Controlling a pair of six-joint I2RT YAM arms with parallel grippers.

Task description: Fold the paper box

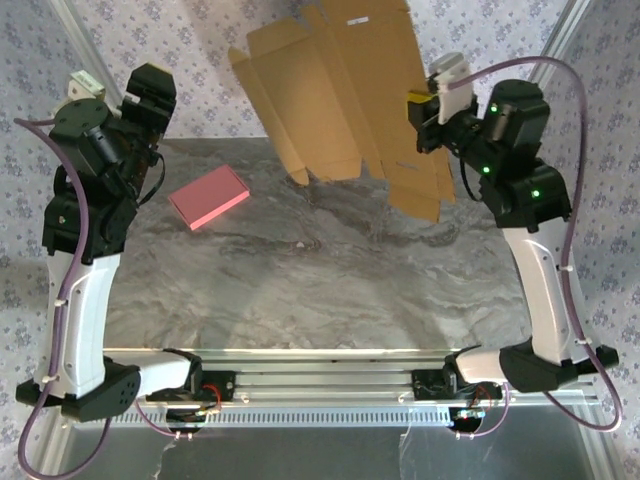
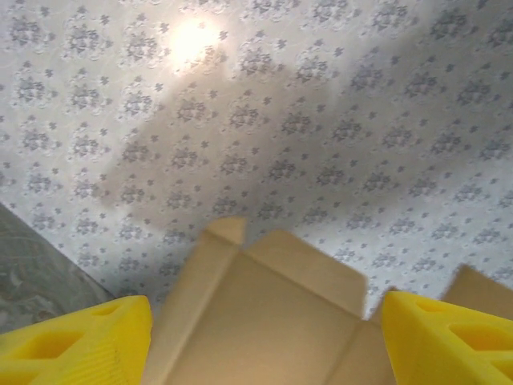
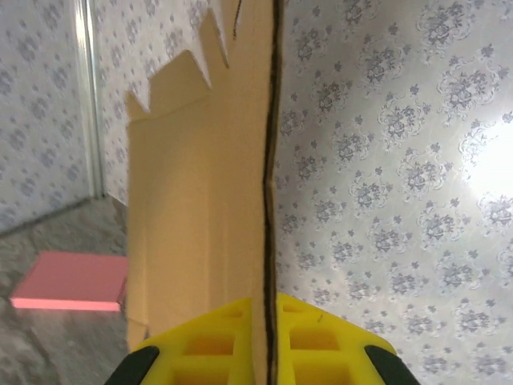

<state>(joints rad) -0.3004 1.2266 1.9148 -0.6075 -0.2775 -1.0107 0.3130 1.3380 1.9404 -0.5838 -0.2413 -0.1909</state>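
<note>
Here, left gripper (image 2: 264, 353) at 10 o'clock, fingers (image 2: 72, 345) spread wide and empty; right gripper (image 3: 268, 353) at 2 o'clock, pinched shut on the edge of the paper box (image 1: 340, 90), an unfolded sheet lifted at 12 o'clock, long axis roughly 11-to-5 o'clock.

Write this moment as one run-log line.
right end effector: shut on paper box edge | left end effector: open | paper box: unfolded, tilted up
</note>
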